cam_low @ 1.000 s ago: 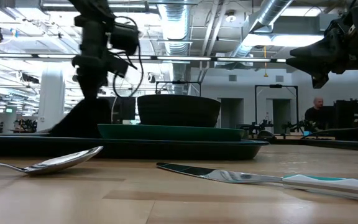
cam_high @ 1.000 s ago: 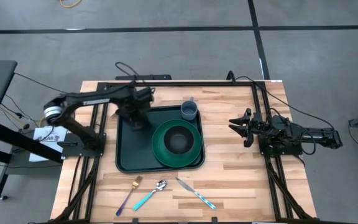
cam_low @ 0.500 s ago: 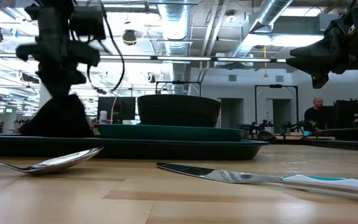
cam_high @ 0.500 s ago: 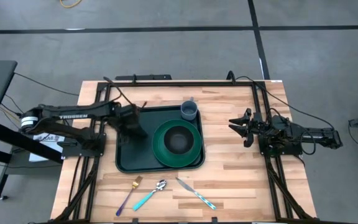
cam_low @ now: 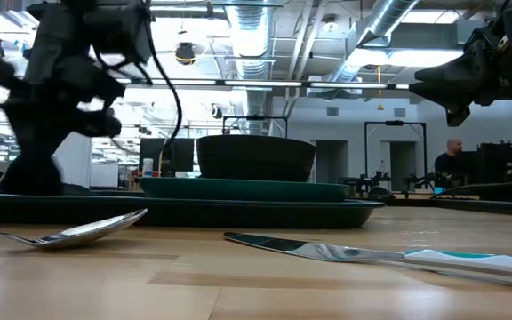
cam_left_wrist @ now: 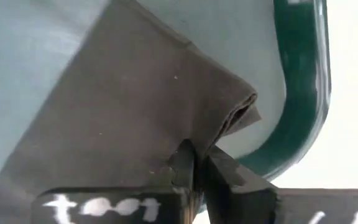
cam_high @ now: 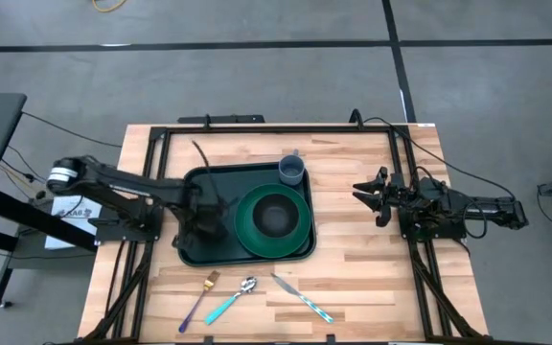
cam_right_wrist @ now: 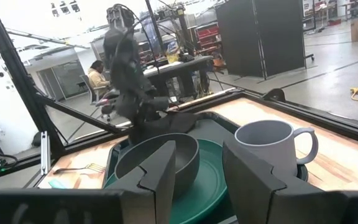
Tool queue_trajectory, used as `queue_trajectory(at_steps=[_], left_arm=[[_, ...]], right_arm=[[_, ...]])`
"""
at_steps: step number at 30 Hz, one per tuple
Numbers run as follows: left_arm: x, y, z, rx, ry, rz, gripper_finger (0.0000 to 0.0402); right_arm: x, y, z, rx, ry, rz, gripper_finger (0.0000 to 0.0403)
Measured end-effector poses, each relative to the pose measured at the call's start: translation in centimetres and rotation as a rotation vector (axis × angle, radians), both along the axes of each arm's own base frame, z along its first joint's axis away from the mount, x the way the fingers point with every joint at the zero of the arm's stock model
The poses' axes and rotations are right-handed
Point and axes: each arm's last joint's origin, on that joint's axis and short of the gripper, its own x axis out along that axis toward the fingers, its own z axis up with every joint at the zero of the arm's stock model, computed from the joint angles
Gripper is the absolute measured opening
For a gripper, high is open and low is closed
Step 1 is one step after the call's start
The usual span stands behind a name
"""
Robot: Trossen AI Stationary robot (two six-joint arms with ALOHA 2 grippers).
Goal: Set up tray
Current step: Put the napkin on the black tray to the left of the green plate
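The dark green tray (cam_high: 195,252) lies on the wooden table, holding a round green plate (cam_high: 248,236), a dark bowl (cam_high: 274,216) on that plate, and a grey mug (cam_high: 291,171) in its far right corner. My left gripper (cam_left_wrist: 195,157) stands over the tray's near left part (cam_high: 199,217), pointing down and shut on a dark grey-brown folded cloth (cam_left_wrist: 135,106). The cloth shows as a dark tent (cam_low: 28,174) in the low view. My right gripper (cam_high: 366,195) waits open at the table's right side, level, facing the tray. My left gripper pinches the cloth (cam_left_wrist: 174,134) between its two fingers from above, close to a folded corner (cam_left_wrist: 241,114) where several layers show. The cloth spreads out below the fingers like a tent, its lower part resting on the tray's floor beside the rim (cam_left_wrist: 300,93).
A fork (cam_high: 199,297), a spoon (cam_high: 233,299) and a knife (cam_high: 302,297) lie on the wood between the tray and the table's near edge. Bare wood lies right of the tray. Black frame rails (cam_high: 151,192) run along both sides of the table.
My left gripper has moved from the tray's far left part toward the table's near edge, sinking a little and rolling its wrist. It has stayed shut, drawing the cloth along the tray's left side, the cloth's lower part staying on the tray.
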Motion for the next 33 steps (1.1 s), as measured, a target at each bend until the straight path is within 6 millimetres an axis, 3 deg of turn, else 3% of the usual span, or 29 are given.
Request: queue_trajectory(at_steps=[9, 25, 29, 33], left_arm=[[1.1, -3.7, -1.8, 0.083, 0.097, -0.272, 0.0000], [0.9, -5.1, -2.1, 0.301, 0.082, -0.644, 0.0000], [1.2, -5.7, -1.7, 0.304, 0.044, -0.675, 0.0000], [2.1, -6.1, -1.0, 0.259, -0.020, -0.582, 0.0000]], right_arm=[[0.0, 0.0, 0.0, 0.000, 0.000, 0.000, 0.0123], [0.0, 0.0, 0.0, 0.000, 0.000, 0.000, 0.0123], [0.0, 0.0, 0.0, 0.000, 0.000, 0.000, 0.0123], [0.0, 0.0, 0.0, 0.000, 0.000, 0.000, 0.0123]])
